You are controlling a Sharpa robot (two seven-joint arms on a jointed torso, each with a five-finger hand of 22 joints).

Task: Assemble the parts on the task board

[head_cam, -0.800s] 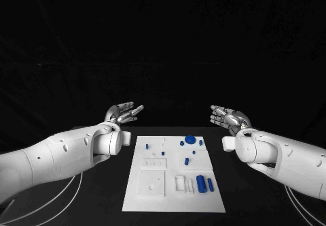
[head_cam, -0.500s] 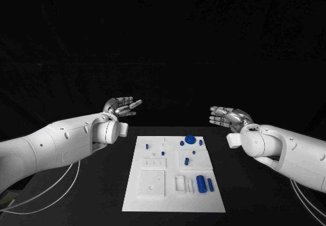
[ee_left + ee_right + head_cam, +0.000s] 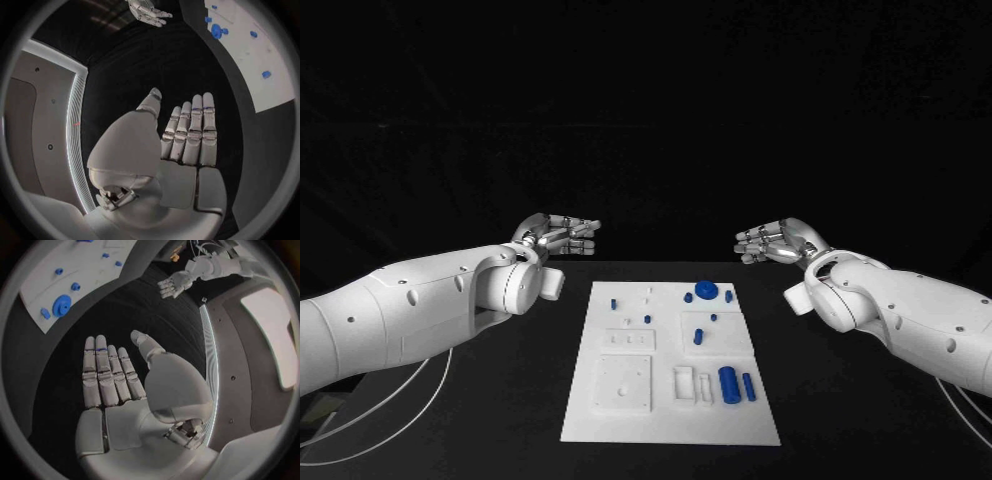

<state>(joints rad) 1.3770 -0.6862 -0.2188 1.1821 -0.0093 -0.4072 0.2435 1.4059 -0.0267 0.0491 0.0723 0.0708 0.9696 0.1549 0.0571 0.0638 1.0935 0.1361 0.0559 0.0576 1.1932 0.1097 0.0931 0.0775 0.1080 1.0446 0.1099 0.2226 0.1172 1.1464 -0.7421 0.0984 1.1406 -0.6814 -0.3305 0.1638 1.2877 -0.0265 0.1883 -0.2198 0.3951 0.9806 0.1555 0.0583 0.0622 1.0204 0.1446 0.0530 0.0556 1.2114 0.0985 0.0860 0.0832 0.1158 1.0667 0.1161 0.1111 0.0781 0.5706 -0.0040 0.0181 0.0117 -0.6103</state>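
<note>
Parts (image 3: 727, 381) lie on the board (image 3: 669, 434) in the middle of the black table (image 3: 834, 400), and both hands are up past the far end of the board, well apart from every part. The left hand (image 3: 557, 236) is off the board's far left corner, and the right hand (image 3: 773, 243) is off its far right corner. Each hand has flat, straight fingers side by side and holds nothing; the wrist views show the bare palms of the left hand (image 3: 187, 145) and the right hand (image 3: 112, 382) with nothing in them. The hands face each other across the gap, and each wrist view shows the other hand far off. The board is a flat white plate, long and thin, with small square blocks and low slots on it. A round blue disc (image 3: 707, 291) sits near the far end, with a small blue piece (image 3: 688, 297) just beside it. A short blue peg (image 3: 697, 337) lies near the middle. A fat blue rod lies near the close end, with a thin blue bar (image 3: 749, 387) just beside it. A few tiny blue dots (image 3: 613, 302) sit on the left half. The blue pieces look smooth. The hands are shiny silver, and the arms (image 3: 416, 310) are smooth and white.
</note>
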